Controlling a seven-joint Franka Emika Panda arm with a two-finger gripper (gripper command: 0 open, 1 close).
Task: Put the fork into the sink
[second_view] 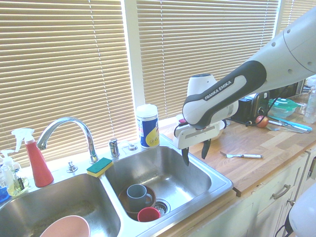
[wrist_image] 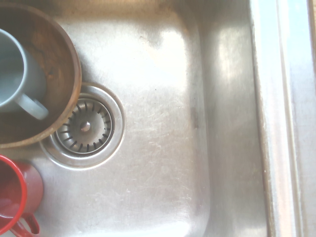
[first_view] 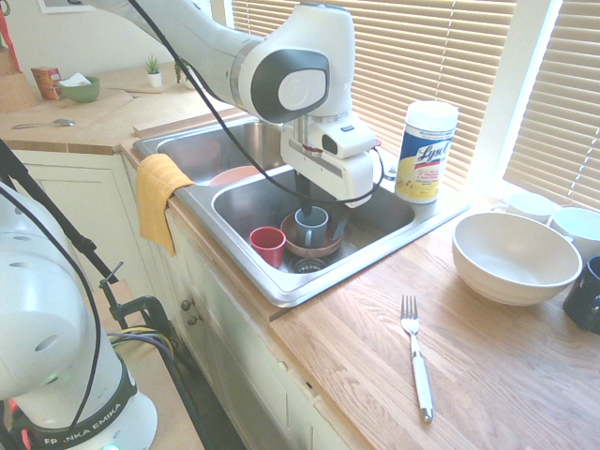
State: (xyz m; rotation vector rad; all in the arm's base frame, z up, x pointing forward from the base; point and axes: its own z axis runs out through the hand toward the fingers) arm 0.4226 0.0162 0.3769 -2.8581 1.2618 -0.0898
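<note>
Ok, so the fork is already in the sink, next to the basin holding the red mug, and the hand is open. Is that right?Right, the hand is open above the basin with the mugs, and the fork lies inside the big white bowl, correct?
Not quite: the fork isn't in the bowl. The first exterior view shows it on the wooden counter. The hand is open above the mugs' basin, as you say.

From here, the long double-basin sink [first_view: 380, 239] at the centre of the frame is brushed metal, scuffed along its floor. Lower right, the slim four-tined fork [first_view: 415, 354] has shiny metal tines and a smooth, glossy pale handle on a wood-grained bench [first_view: 352, 375]. The orange towel [first_view: 157, 192], left of centre, is soft matt cloth.
</note>
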